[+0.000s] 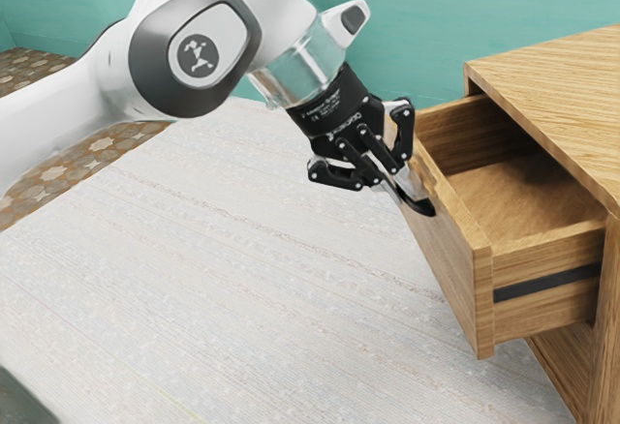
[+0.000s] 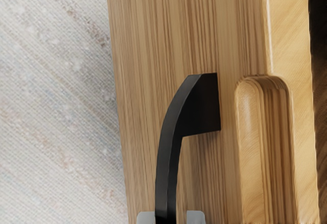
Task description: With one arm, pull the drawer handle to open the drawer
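The drawer (image 1: 460, 250) stands pulled well out of the wooden cabinet (image 1: 562, 75) at the right of the exterior view. Its black handle (image 1: 422, 207) (image 2: 188, 112) sits on the drawer's front, just right of centre frame. The gripper (image 1: 402, 188) is clenched on the handle, 1 finger on each side, with the arm reaching in from the upper left.

— Where's the free room?
— Open floor (image 1: 242, 279) all along the exterior view's left of the drawer (image 1: 504, 221); I could pass there freely.
— What blocks?
— The drawer's front, just beside my gripper (image 1: 387, 177), and the cabinet (image 1: 562, 75) top overhanging the drawer's back. The drawer's inside is open from above.
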